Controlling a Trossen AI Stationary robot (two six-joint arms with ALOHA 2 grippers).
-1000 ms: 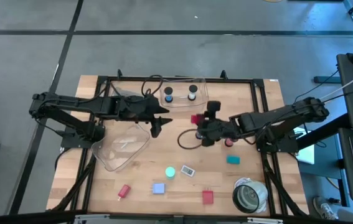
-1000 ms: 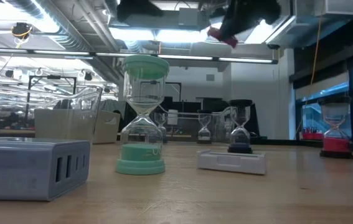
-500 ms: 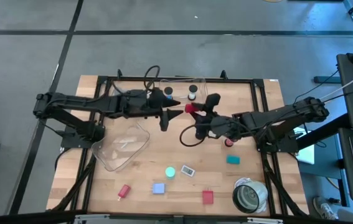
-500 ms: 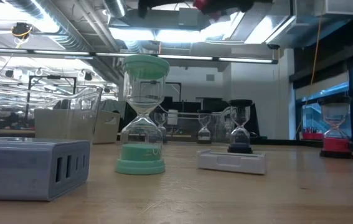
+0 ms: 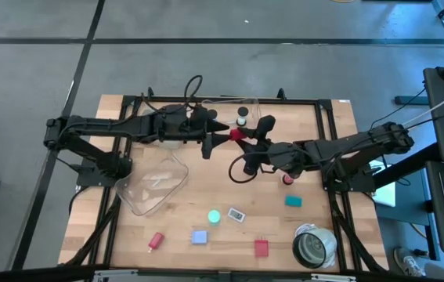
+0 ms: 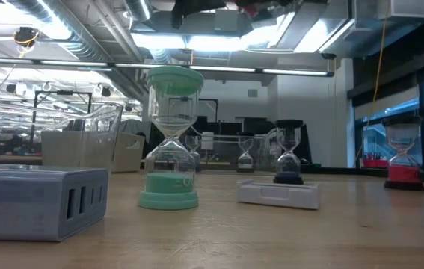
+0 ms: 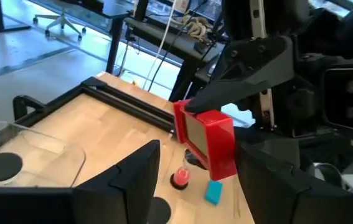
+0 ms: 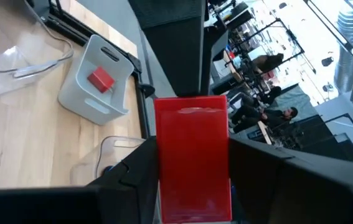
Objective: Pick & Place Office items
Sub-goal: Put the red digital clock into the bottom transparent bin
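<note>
A flat red block (image 7: 207, 140) with a clear face hangs high above the table's far middle, with my right gripper (image 8: 192, 149) shut on it. My left gripper (image 7: 198, 155) is open and faces it from the table's left, one finger on either side of the block's free end. In the high view the two grippers meet, left (image 5: 218, 138) against right (image 5: 243, 141). Other office items rest on the table: a teal hourglass (image 5: 214, 216), a white tag (image 5: 236, 214), a blue block (image 5: 199, 236), red pieces (image 5: 156, 240) (image 5: 261, 248) and a teal block (image 5: 293, 201). My right gripper pinches the red block by its two long edges (image 8: 164, 180) between its two fingers. The fingers reach in nearly level from the table's right and lie along the block. Its free end (image 7: 192, 134) sticks out past the fingertips toward my left gripper. The block is lifted clear of the table.
A clear bin (image 5: 153, 182) lies on the table's left. Another clear bin (image 5: 225, 110), at the far edge, holds black-capped pieces. A large grey-white roll (image 5: 314, 247) sits at the near right, and a small red hourglass (image 5: 287, 179) stands below my right arm. A black cable loops under the grippers.
My right gripper has risen with the red block, gone toward the far left, and tipped from slanting down to nearly level. My left gripper has moved right and toward the far edge, up to the block, and has tipped up too. Its fingers stay apart.
</note>
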